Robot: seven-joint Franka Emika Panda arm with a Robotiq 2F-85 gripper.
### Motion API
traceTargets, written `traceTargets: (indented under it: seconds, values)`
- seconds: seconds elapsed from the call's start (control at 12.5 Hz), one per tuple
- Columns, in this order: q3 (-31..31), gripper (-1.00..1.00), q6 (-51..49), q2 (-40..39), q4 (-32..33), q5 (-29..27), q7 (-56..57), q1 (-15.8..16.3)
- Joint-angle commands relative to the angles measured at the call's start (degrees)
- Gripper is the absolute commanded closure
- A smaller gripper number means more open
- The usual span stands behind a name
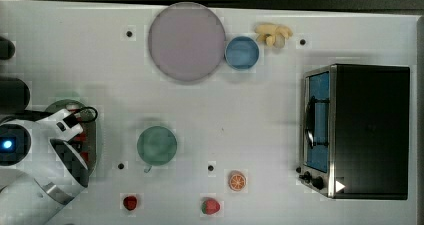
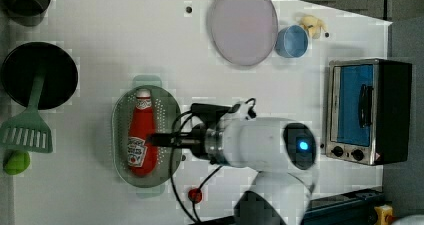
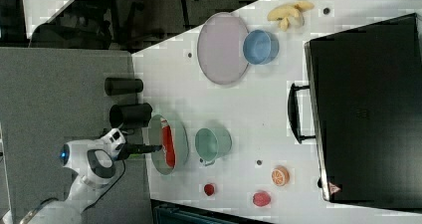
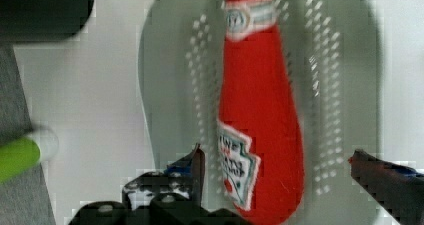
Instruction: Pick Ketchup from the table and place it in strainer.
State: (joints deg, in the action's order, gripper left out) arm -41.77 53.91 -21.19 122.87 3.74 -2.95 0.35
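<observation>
In the top view the white arm (image 1: 60, 150) covers most of the strainer (image 1: 95, 135) at the top view's left edge of the white tabletop (image 1: 250, 115); a green cup (image 1: 157, 145) stands near it, a lilac plate (image 1: 186, 41) and a blue bowl (image 1: 242, 52) touch each other at the far side, banana pieces (image 1: 273, 34) lie beside the bowl, a toaster oven (image 1: 360, 130) sits at the top view's right, and an orange slice (image 1: 237, 180), a strawberry (image 1: 210, 206) and a small red fruit (image 1: 130, 202) lie along the near edge. In the left view the ketchup bottle (image 2: 141, 135) lies flat inside the strainer (image 2: 120, 135), cap toward the far side, and the gripper (image 2: 159, 140) hangs over the bottle's lower half; a black container (image 2: 57, 67), a green spatula (image 2: 27, 130) and a lime (image 2: 16, 162) sit at the left view's left. In the right view the ketchup bottle (image 3: 168, 147) rests in the strainer (image 3: 180, 139), with the gripper (image 3: 152, 148) over its rim and two black cylinders (image 3: 130, 114) nearby. In the wrist view the gripper (image 4: 276, 170) stands wide, one finger on each side of the ketchup bottle (image 4: 260, 115) and clear of it, the bottle lying on the dotted bottom of the strainer (image 4: 170, 85).
</observation>
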Motion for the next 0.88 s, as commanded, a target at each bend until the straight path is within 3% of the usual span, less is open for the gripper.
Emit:
traceTargets:
  seconds: [0.08,0.24,0.48,0.88]
  values:
    - [0.27,-1.0,0.71,7.91,-1.9,-1.55,-4.03,-5.0]
    - [1.92,-1.0,-1.78,12.86,-2.6,-1.64,-4.03,-8.52]
    - [7.47,-1.0,-13.72,19.4,-5.69,-1.64,-4.02,-12.81]
    - [19.9,-1.0,-36.77,25.05,-15.65,-1.67,-1.44,-14.7]
